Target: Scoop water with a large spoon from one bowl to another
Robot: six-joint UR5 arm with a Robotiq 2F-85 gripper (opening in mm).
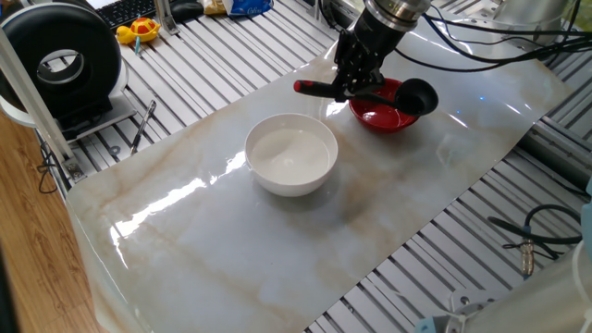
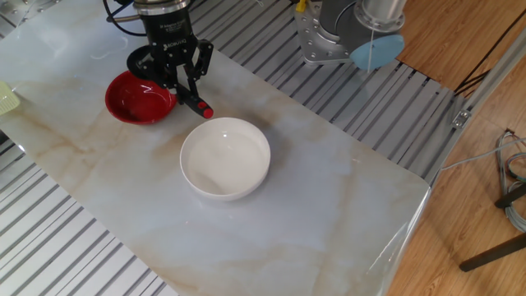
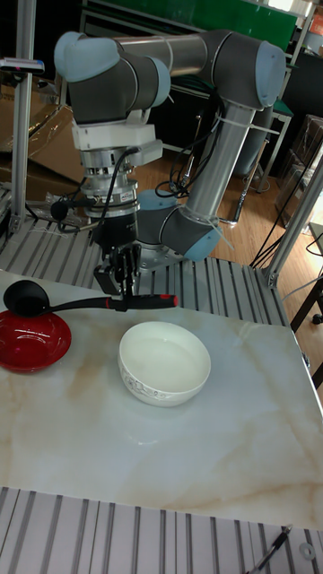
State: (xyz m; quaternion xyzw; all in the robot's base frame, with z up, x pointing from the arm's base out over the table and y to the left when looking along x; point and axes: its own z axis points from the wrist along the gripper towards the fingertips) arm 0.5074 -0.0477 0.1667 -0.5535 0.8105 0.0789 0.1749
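My gripper (image 1: 356,85) is shut on the handle of the large spoon (image 3: 85,306), which it holds level above the table. The black scoop (image 1: 418,96) hangs over the far rim of the red bowl (image 1: 377,117); the red handle tip (image 2: 207,111) points toward the white bowl (image 1: 291,154). In the tall fixed view the gripper (image 3: 121,294) grips the handle between the red bowl (image 3: 31,343) and the white bowl (image 3: 164,363). Water shows only as a faint sheen inside the white bowl (image 2: 225,156). I cannot see whether the scoop holds water.
Both bowls stand on a glossy marble sheet (image 1: 240,240) laid over a slotted metal table. A black round device (image 1: 69,60) and a yellow toy (image 1: 139,32) sit at the far left. Cables (image 1: 527,231) lie at the right, and the arm's base (image 2: 329,33) stands behind.
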